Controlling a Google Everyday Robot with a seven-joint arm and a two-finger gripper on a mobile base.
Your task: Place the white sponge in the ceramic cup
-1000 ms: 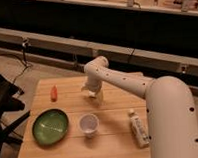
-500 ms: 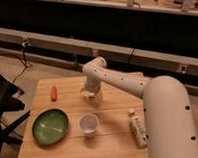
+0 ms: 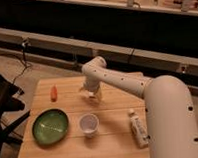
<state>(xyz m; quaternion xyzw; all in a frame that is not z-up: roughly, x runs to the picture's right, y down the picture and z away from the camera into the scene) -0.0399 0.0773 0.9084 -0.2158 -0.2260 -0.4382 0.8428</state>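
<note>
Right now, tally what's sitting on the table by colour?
Green: 1 (bowl)
White: 2 (ceramic cup, labelled tube)
Orange-red: 1 (small object)
Total: 4
The gripper is over the table's far side, behind the cup; whatever it may hold is unclear and not counted.

We count one gripper [image 3: 92, 94], hanging low over the far half of the one wooden table [image 3: 116, 142]. Nearer to us than the gripper stands one ceramic cup [image 3: 88, 124]. We also count one green bowl [image 3: 50, 127] to its near left, one white tube [image 3: 137, 129] to its near right, and one small orange object [image 3: 54, 92] level with it on the left.
</note>
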